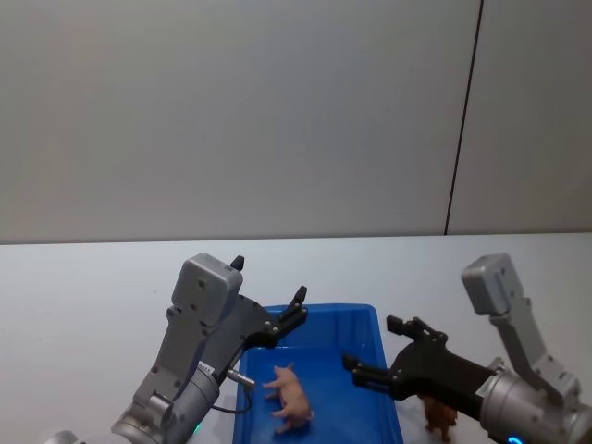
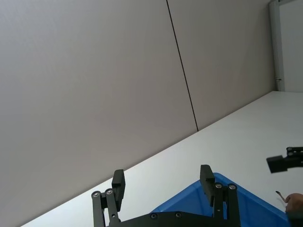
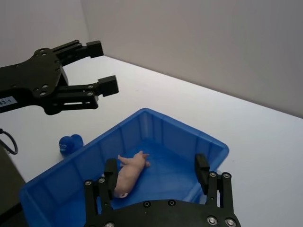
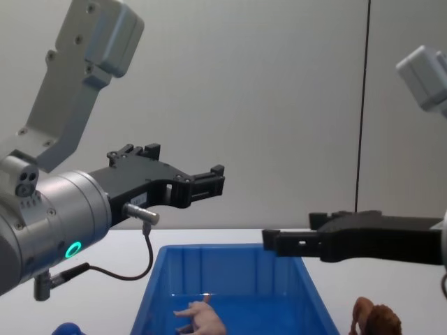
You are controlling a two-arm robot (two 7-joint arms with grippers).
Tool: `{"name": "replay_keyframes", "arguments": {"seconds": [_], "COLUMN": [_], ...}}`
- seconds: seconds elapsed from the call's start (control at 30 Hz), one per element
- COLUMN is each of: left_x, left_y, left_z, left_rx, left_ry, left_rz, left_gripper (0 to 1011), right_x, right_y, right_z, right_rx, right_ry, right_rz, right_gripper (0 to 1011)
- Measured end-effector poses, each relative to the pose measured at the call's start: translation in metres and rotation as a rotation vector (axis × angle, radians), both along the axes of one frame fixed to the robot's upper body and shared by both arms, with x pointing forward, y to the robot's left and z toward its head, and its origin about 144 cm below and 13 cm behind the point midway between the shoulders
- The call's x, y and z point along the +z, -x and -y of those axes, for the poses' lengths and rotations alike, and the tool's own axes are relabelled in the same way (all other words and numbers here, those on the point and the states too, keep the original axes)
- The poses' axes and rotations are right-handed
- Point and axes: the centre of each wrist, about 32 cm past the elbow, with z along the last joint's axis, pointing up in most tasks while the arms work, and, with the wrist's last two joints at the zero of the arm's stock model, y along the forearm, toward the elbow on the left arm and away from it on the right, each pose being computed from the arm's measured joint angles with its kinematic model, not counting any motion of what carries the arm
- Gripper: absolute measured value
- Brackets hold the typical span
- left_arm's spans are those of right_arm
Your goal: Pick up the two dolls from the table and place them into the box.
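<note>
Blue bin (image 1: 326,320) sits on the white desk (image 1: 92,296) at 6 o'clock in the head view, between the two arms. The pink pig (image 1: 291,400) is inside the bin, lying on its side on the floor at about 7 o'clock from the bin's middle, clear of the walls. In the right wrist view the pig (image 3: 130,174) lies on the bin (image 3: 189,130) floor with its legs out sideways. In the chest view the pig (image 4: 202,319) is low inside the bin (image 4: 230,262).

The brown lion (image 1: 440,416) stands upright on the desk outside the bin, just beside its right wall at about 4 o'clock from the bin's middle. In the chest view the lion (image 4: 374,317) is at the bin's 3 o'clock.

Left claw (image 1: 269,279) hangs in the air above the bin's far-left corner, at 10 o'clock, spread wide and holding nothing. It is also seen at (image 2: 162,178), (image 3: 103,66) and (image 4: 185,166).

Right claw (image 1: 372,343) hangs above the bin's right rim at 3 o'clock, pointing toward the left arm, spread wide and empty. It is also seen at (image 3: 156,172) and (image 4: 293,230). It is above the lion and not touching it.

A small blue object (image 3: 71,144) lies on the desk outside the bin's left wall; what it is cannot be told.
</note>
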Motion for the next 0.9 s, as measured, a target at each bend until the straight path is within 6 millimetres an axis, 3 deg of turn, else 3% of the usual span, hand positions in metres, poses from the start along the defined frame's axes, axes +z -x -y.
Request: {"name": "replay_keyframes", "arguments": {"seconds": [0.1, 0.9], "left_x": [0.000, 0.000], "left_y": [0.000, 0.000], "left_z": [0.000, 0.000], "left_rx": [0.000, 0.000], "left_ry": [0.000, 0.000], "left_rz": [0.000, 0.000], "left_gripper": [1001, 1001], "right_x": [0.000, -0.016], "right_y": [0.002, 0.039], "right_z": [0.003, 0.045], "right_rx": [-0.019, -0.181], "right_ry": [-0.003, 0.022], "right_rz": [0.011, -0.026], "right_gripper": [1001, 1001]}}
